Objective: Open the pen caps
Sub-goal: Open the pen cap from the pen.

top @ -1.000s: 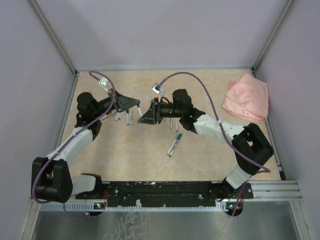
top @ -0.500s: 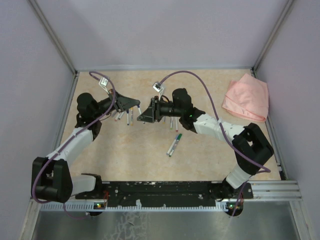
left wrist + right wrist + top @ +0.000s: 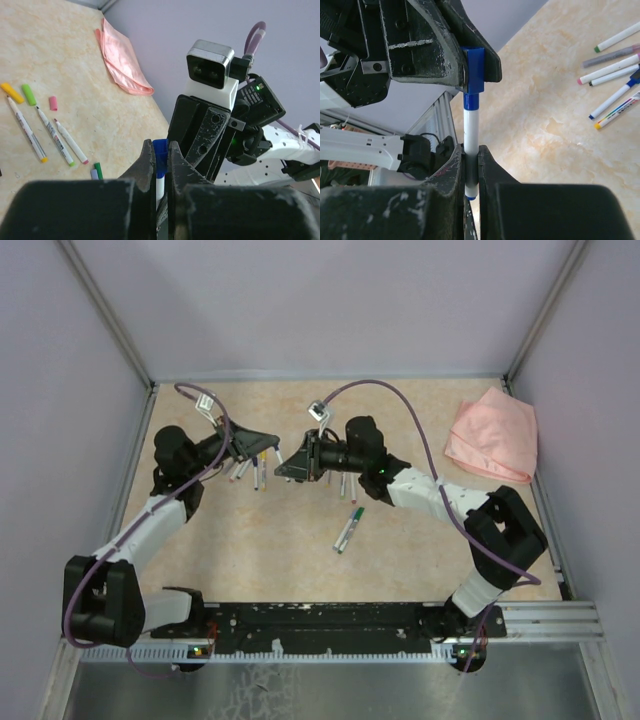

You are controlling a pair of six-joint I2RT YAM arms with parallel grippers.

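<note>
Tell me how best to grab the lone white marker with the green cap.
Probably mid-barrel on the slim white marker, straight down from above, jaws across its width: it lies flat and alone on the table, green cap at the far end.

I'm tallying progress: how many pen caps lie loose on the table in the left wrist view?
3: a yellow cap at far left, a green cap right beside it, and a pink cap a little further right. Others may be hidden or out of frame.
</note>
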